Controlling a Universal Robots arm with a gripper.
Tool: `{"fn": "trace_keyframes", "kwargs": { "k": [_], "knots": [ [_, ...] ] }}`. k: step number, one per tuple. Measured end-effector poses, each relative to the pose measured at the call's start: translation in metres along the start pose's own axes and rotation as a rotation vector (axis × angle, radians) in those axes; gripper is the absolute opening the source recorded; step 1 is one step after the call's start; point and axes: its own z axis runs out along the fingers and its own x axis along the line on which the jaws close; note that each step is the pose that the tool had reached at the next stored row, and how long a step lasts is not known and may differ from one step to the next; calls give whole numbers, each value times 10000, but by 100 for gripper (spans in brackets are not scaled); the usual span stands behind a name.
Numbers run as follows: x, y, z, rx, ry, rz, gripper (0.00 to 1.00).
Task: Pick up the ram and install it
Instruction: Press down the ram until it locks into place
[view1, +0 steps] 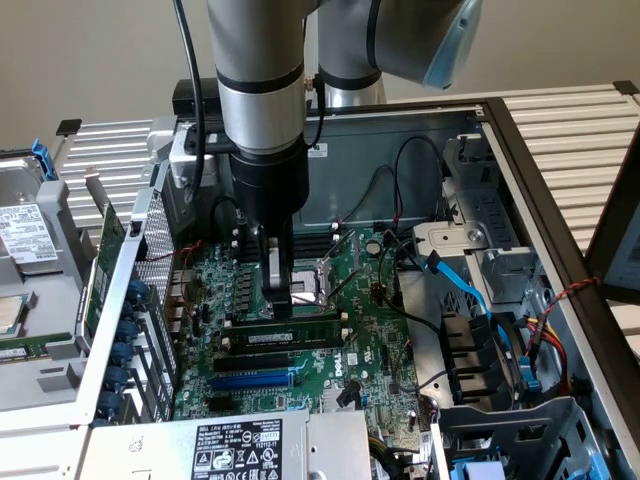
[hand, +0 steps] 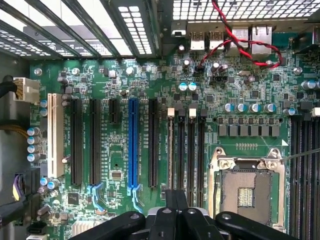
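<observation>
Open desktop PC case, motherboard exposed. The arm comes straight down from above and the gripper sits low over the board, just beside the CPU socket.

The jaws are clenched. In the exterior view the fingertips meet on the top edge of the ram, near its middle, with nothing pinched between them. The ram is a dark-green stick with black chips. It stands upright on its long edge, running parallel to the long black slots and directly beside them, on the socket side. Whether its lower edge is fully seated in its slot cannot be told.

The blue slot lies further toward the power supply label. Blue cables run on the exterior view's right.

In the wrist view the gripper has its fingers pressed together. It is lined up with the row of narrow memory slots with white end clips. The blue slot sits to one side of that row and the open CPU socket to the other. A red wire loops near the rear ports. From this angle the ram's edge cannot be told apart from the slots.
</observation>
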Motion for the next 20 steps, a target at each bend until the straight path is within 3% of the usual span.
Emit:
{"fn": "trace_keyframes", "kwargs": {
  "k": [3,20],
  "knots": [
    [-2,-5,27,13,52,-1,10],
    [-8,-27,101,12,60,-1,10]
  ]
}}
